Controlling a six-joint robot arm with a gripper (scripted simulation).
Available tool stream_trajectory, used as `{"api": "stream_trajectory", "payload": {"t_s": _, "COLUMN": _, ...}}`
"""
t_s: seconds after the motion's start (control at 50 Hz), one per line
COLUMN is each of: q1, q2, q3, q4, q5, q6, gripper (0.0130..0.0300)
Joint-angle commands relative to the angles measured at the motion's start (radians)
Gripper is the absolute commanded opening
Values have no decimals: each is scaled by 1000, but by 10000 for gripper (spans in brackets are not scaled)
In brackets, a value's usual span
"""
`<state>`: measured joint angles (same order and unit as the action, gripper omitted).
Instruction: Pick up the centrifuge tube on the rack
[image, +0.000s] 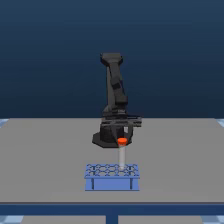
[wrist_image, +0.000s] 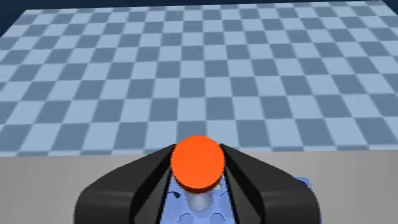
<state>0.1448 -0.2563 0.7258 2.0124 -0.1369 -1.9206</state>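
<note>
You have gripper (wrist_image: 197, 197) fingers flanking centrifuge tube (image: 122, 156), apparently closed on it just below orange cap; tube upright, body mostly above rack (image: 112, 176), foot near rack top; grasp looks done, lift clear remains

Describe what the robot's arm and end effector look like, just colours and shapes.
The arm is matte black all over, a chunky jointed column rising from a wider dark base on the grey table. No cables, labels or markings can be made out. In the wrist view the end effector shows two thick, black, rounded fingers that curve inward like smooth, glossy prongs.
</note>
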Motion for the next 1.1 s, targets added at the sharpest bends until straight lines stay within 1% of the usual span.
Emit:
{"api": "stream_trajectory", "payload": {"t_s": 0.02, "q1": 0, "q2": -6, "q3": -7, "q4": 80, "q5": -8, "q6": -103, "gripper": 130}}
{"api": "stream_trajectory", "payload": {"t_s": 0.2, "q1": 0, "q2": -16, "q3": -22, "q4": 217, "q5": -22, "q6": -242, "gripper": 130}}
{"api": "stream_trajectory", "payload": {"t_s": 0.24, "q1": 0, "q2": -16, "q3": -22, "q4": 217, "q5": -22, "q6": -242, "gripper": 130}}
{"api": "stream_trajectory", "payload": {"t_s": 0.3, "q1": 0, "q2": -21, "q3": -29, "q4": 274, "q5": -30, "q6": -299, "gripper": 130}}
{"api": "stream_trajectory", "payload": {"t_s": 0.5, "q1": 0, "q2": -30, "q3": -42, "q4": 364, "q5": -45, "q6": -391, "gripper": 130}}
{"api": "stream_trajectory", "payload": {"t_s": 0.8, "q1": 0, "q2": -38, "q3": -57, "q4": 441, "q5": -62, "q6": -470, "gripper": 130}}
{"api": "stream_trajectory", "payload": {"t_s": 1.1, "q1": 0, "q2": -40, "q3": -59, "q4": 455, "q5": -65, "q6": -484, "gripper": 130}}
